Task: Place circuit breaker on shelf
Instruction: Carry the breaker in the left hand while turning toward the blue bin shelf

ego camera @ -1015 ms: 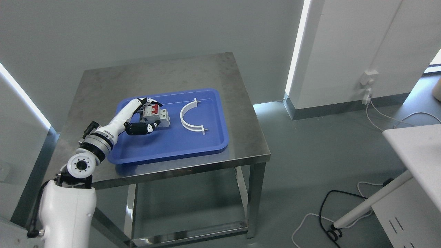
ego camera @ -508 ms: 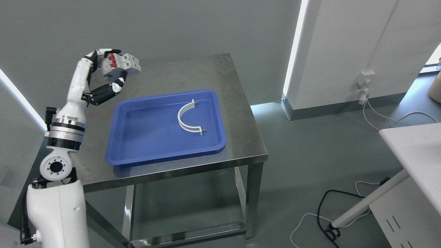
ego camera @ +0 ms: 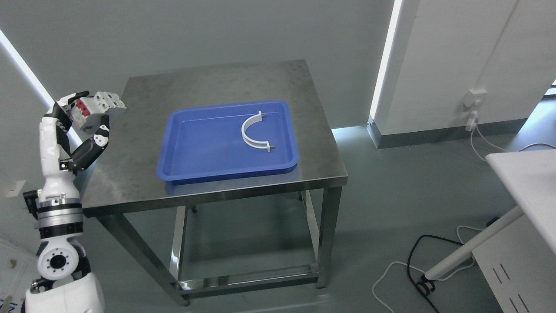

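Note:
My left hand (ego camera: 89, 115) is raised at the far left of the head view, beyond the steel table's left edge. Its fingers are shut on the circuit breaker (ego camera: 99, 106), a grey-white block with red switches, held in the air and tilted. The white left arm (ego camera: 54, 191) rises from the lower left corner. The blue tray (ego camera: 195, 169) lies on the steel table (ego camera: 130, 174) to the right of the hand. No shelf shows in this view. The right arm is out of view.
A white curved bracket (ego camera: 252, 132) lies in the tray's right half. A white table corner (ego camera: 525, 174) and its slanted leg stand at the right, with cables (ego camera: 417, 265) on the floor. A wall column (ego camera: 430, 65) with a socket stands behind.
My left hand lifted the circuit breaker out of the tray, then carried it left past the table's edge. The whole picture has shifted as the camera moved.

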{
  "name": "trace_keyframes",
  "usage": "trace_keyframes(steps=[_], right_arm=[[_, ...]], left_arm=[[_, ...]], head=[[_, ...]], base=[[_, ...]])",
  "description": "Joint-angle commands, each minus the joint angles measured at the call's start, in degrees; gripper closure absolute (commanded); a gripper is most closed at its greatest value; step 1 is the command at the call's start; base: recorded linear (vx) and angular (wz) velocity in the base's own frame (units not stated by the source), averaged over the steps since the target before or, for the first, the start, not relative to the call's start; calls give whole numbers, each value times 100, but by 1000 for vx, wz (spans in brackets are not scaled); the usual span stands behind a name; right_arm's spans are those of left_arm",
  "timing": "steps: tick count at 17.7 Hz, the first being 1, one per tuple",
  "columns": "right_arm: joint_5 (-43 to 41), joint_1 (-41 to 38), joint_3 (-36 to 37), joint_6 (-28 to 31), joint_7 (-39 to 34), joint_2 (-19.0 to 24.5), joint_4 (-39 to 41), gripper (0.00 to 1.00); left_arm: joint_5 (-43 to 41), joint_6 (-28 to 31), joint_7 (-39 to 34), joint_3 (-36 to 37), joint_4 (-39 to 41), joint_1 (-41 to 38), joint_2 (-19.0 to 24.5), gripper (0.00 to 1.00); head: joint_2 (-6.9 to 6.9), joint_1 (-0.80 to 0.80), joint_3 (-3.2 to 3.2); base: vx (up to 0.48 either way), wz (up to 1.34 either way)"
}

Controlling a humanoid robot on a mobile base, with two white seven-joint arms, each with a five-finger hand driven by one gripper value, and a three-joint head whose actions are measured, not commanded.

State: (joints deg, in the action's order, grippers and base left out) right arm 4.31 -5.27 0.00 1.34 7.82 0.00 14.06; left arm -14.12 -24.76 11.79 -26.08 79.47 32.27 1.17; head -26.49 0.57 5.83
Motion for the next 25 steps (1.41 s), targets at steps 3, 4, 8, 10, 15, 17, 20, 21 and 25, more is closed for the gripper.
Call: trace_keyframes(steps=[3, 4, 8, 10, 15, 17, 20, 21, 25], right_arm=[[0, 0, -114, 315, 0, -100, 0, 0], [0, 0, -114, 315, 0, -100, 0, 0], [0, 0, -114, 315, 0, -100, 0, 0], [0, 0, -114, 315, 0, -100, 0, 0], [0, 0, -114, 315, 0, -100, 0, 0], [0, 0, -114, 315, 0, -100, 0, 0], [0, 0, -114, 315, 0, -100, 0, 0], [0, 0, -114, 315, 0, -100, 0, 0], [0, 0, -114, 315, 0, -100, 0, 0]], left_arm=[[393, 16, 140, -354, 499, -476, -17, 88], [393, 7, 148, -354, 508, -476, -17, 88], [673, -2, 157, -328, 482, -651, -17, 88], [736, -11, 131, -249, 482, -661, -17, 88], [736, -28, 157, -503, 490, -766, -17, 88], [736, 6, 157, -600, 499, -775, -17, 88], [744, 103, 157, -539, 508, -731, -17, 88], [744, 121, 157, -547, 499, -731, -17, 88], [762, 112, 157, -556, 499, -748, -17, 88]], head=[[0, 0, 0], [0, 0, 0], [0, 0, 0], [0, 0, 0], [0, 0, 0], [0, 0, 0], [0, 0, 0], [0, 0, 0], [0, 0, 0]], base=[[-269, 122], [-295, -10], [-298, -231], [-254, -382], [-323, -113], [-334, 142], [-362, 65], [-398, 77], [-334, 91]])
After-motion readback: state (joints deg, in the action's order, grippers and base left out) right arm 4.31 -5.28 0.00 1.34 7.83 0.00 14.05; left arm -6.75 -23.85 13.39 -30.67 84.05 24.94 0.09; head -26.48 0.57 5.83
